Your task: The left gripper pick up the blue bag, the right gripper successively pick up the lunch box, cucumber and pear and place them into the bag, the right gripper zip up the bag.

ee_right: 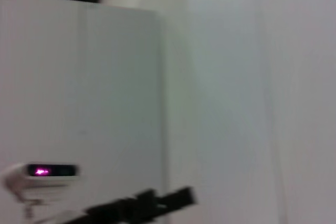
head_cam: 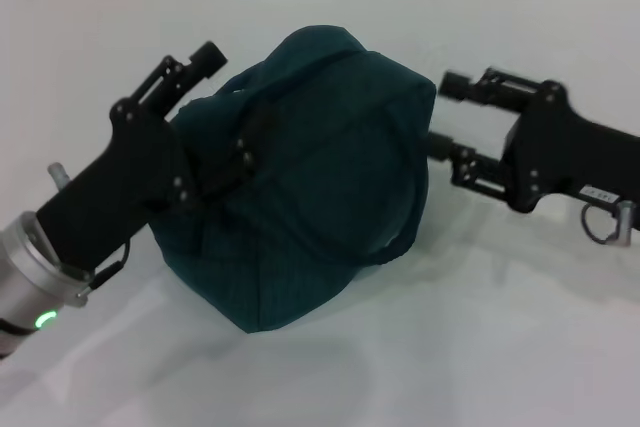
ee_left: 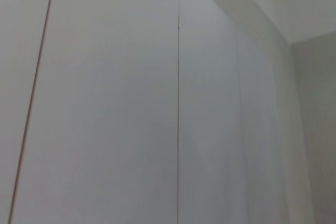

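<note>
Looks like closing stage: blue bag [head_cam: 320, 177] bulging at frame centre on white worktop [head_cam: 480, 347], left pincer [head_cam: 200, 137] opening on its left side, right pincer [head_cam: 445, 117] spread at its right edge; next, find the zipper pull.

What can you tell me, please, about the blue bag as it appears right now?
The blue bag is dark teal fabric, bulging and rounded, and it looks closed, since none of its contents show. It sits tilted on the white table, its lower corner toward the camera. A dark handle or strap curves across its front. The left tool is open over its left side; the right tool is open right beside its right edge; contact cannot be told.
</note>
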`<control>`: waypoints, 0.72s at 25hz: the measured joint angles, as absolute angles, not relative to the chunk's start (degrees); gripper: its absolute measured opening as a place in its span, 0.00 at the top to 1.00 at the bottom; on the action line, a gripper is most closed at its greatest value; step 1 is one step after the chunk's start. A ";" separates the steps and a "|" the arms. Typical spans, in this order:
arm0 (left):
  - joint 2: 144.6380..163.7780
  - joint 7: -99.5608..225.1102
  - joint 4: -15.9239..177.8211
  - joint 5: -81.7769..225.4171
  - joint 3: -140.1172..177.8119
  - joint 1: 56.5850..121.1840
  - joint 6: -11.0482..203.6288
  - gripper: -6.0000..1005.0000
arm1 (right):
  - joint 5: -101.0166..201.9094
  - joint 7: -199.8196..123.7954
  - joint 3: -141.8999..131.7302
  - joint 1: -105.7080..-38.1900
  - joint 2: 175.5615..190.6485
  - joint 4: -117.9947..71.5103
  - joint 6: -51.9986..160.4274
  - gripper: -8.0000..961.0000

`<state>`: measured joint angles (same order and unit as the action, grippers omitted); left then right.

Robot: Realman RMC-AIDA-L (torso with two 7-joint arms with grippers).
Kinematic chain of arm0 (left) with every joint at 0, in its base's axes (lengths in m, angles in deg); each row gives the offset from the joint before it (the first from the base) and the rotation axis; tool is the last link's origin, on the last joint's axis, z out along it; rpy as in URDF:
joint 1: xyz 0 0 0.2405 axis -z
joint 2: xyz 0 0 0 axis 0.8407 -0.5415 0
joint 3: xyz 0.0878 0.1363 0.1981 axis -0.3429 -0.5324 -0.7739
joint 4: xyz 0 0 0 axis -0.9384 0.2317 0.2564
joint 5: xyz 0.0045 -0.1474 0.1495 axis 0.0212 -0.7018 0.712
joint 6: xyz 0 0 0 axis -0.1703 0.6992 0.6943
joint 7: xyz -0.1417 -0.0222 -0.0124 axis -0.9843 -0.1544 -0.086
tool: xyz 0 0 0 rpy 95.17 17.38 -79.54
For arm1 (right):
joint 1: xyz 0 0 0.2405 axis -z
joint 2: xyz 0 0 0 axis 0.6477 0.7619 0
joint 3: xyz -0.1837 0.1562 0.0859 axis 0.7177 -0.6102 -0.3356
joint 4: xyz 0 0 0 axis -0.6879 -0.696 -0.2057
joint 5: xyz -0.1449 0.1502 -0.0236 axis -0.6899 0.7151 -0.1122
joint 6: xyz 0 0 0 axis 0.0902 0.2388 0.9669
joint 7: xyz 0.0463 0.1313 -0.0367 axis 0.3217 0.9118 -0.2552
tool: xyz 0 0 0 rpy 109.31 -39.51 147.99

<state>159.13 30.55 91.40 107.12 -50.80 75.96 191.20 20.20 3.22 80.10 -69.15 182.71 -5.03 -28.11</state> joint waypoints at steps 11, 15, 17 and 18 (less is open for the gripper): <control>159.17 35.76 88.80 109.65 -50.72 75.75 191.21 0.18 | 19.49 4.03 78.32 -69.65 184.31 -4.60 -27.99 0.40; 159.21 35.85 88.77 109.57 -50.73 75.44 191.26 0.18 | 19.23 3.68 76.25 -68.98 185.37 -4.96 -27.97 0.40; 159.21 35.86 88.76 109.56 -50.61 75.19 191.31 0.18 | 19.17 2.77 76.14 -68.43 185.58 -4.98 -27.99 0.40; 159.21 35.87 88.76 109.56 -50.57 75.11 191.33 0.18 | 19.17 2.30 76.14 -68.27 185.61 -5.00 -28.01 0.40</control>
